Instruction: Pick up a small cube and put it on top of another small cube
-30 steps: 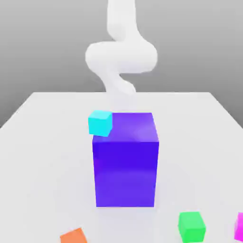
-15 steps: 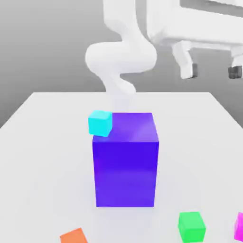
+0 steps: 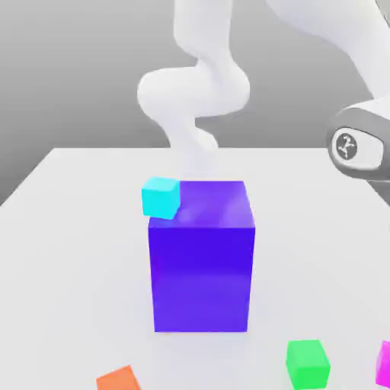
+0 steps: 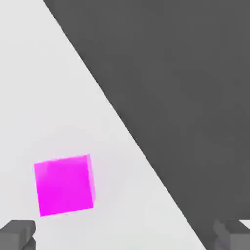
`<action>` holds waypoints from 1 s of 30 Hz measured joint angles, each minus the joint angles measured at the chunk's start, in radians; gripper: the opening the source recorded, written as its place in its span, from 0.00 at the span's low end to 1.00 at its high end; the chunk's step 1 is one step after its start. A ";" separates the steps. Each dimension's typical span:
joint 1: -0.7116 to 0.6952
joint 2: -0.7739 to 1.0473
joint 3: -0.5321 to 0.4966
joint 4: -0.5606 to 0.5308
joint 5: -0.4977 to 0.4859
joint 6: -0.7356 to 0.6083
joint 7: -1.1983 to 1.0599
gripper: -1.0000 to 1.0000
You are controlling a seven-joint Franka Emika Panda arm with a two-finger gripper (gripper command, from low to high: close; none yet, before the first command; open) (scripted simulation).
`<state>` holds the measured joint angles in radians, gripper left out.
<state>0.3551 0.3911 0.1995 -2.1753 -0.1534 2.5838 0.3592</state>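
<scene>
Swung since half a second ago: gone from the exterior view's upper right the two dark-tipped fingers, replaced there by a grey-ringed arm joint (image 3: 356, 147) with a small dark emblem on its white cap, unreadable. Unmoved meanwhile: every block.

Seen from the hand view, end effector (image 4: 128, 235) with fingertips (image 4: 17, 234) set wide apart, holding nothing, one just beside the magenta cube (image 4: 64, 185) but not touching it. Plain, glossy, evenly coloured magenta-pink, unmarked, resting flat on the white worktop (image 4: 58, 88) close to its edge, dark floor beyond.

In the exterior view, same magenta cube (image 3: 384, 363) at the near right, cut by the frame edge. Just to its left, apart from it, green cube (image 3: 308, 363), bright, plain, about the same size. Well to the left along the near edge, orange cube (image 3: 118, 378). Mid-worktop, big blue-purple block (image 3: 202, 259), with a cyan cube (image 3: 161, 197) on top at its near-left corner.

No brands, labels or legible writing on any block.
</scene>
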 joint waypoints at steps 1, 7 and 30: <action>0.010 0.037 0.000 0.006 -0.012 0.015 -0.003 0.50; 0.043 0.179 -0.033 0.037 -0.056 0.111 0.019 0.00; -0.114 -0.077 -0.092 -0.225 0.075 0.126 -0.010 1.00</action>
<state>0.2409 0.3138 0.1072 -2.3999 -0.0784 2.7099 0.3492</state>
